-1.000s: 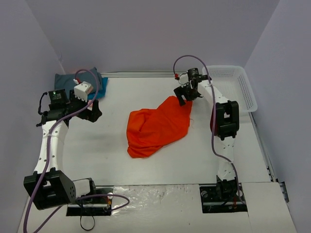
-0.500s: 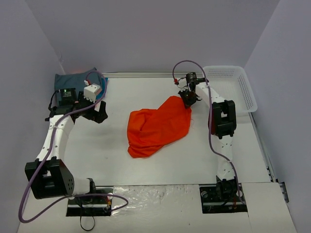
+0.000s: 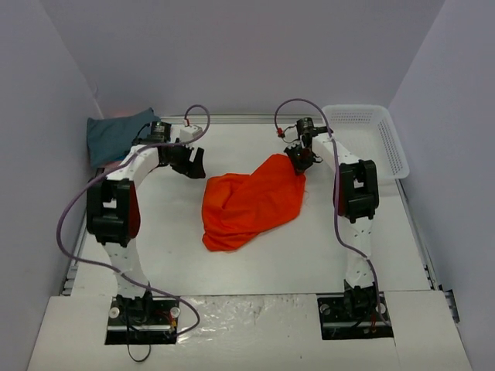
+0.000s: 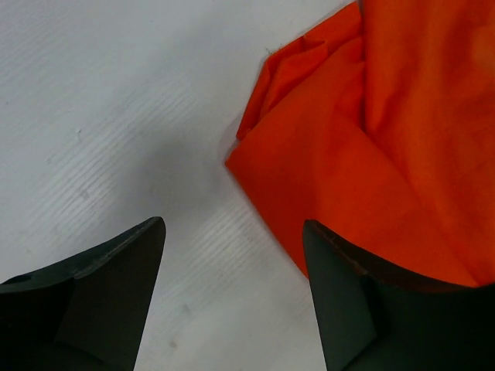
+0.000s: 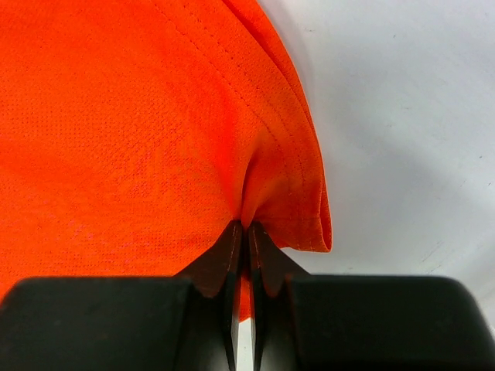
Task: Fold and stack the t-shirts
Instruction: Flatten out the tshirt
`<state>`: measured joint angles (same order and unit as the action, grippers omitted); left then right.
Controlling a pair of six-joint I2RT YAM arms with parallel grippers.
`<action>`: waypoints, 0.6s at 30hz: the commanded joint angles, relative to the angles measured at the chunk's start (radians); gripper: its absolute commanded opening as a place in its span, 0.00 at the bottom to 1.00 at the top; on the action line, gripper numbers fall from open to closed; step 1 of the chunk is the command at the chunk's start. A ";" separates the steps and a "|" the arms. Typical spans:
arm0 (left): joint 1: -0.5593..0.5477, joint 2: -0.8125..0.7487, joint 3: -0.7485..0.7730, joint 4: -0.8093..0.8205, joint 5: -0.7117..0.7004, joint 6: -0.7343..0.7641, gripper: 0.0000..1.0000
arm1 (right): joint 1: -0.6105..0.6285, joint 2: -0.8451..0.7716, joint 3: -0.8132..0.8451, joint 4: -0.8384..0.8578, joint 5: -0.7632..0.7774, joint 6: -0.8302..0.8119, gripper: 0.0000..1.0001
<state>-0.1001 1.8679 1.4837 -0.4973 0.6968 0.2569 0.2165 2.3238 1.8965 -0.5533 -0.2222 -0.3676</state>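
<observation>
A white table (image 3: pixel 255 270) between pale walls carries the crumpled orange t-shirt (image 3: pixel 251 202). The right gripper (image 5: pixel 247 232) is clamped on that shirt's far-right hem. The left gripper (image 4: pixel 232 226) hovers at the shirt's far-left corner, jaws wide and empty. A grey-teal t-shirt (image 3: pixel 114 133) lies well left of it. The step looks like gripping to spread; next the left should close on that corner.

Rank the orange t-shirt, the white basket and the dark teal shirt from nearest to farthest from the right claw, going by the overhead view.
1. The orange t-shirt, mid-table: its far corner is pinched in the right claw.
2. The white basket, at the far right corner, beside that arm.
3. The dark teal shirt, at the far left corner, across the table.
</observation>
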 commanded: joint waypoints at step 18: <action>-0.173 0.318 0.226 -0.090 0.093 0.001 0.08 | -0.014 0.023 -0.066 -0.074 0.032 -0.022 0.00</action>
<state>-0.2760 2.1723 1.6554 -0.5365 0.7670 0.2340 0.2146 2.3150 1.8763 -0.5350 -0.2234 -0.3698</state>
